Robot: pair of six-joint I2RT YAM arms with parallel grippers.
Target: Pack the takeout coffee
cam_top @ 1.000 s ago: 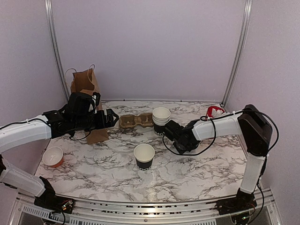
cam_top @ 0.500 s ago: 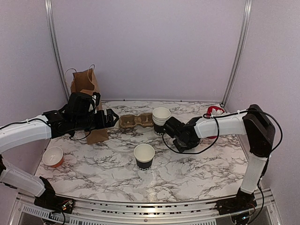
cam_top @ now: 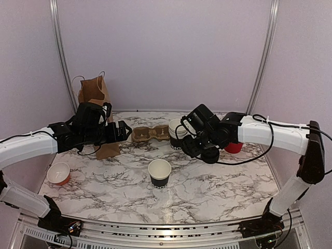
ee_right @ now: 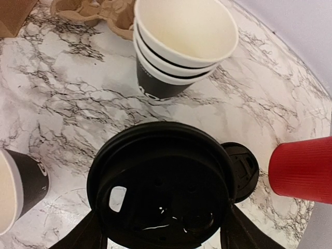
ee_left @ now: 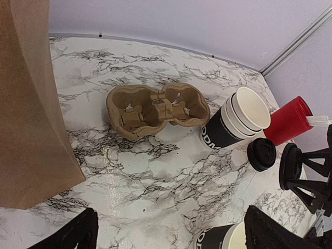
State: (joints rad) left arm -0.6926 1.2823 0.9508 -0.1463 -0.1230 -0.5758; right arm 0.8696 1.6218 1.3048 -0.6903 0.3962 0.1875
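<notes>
The right pincer [ee_right: 162,228] gripped a round black lid [ee_right: 161,176] by its rim, jaws partly spread. The takeout coffee cup [cam_top: 159,173] stood uncovered and empty, nearer the bases and to its left. Three nested empty cups [ee_right: 184,46] stood just beyond. The left pincer [cam_top: 122,130] gaped wide, holding nothing.

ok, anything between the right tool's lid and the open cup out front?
Nothing visible. The right tool holds the black lid, and the lidless cup stands alone nearer the bases. The cup stack, spare lid and red cup sit off that line.
</notes>
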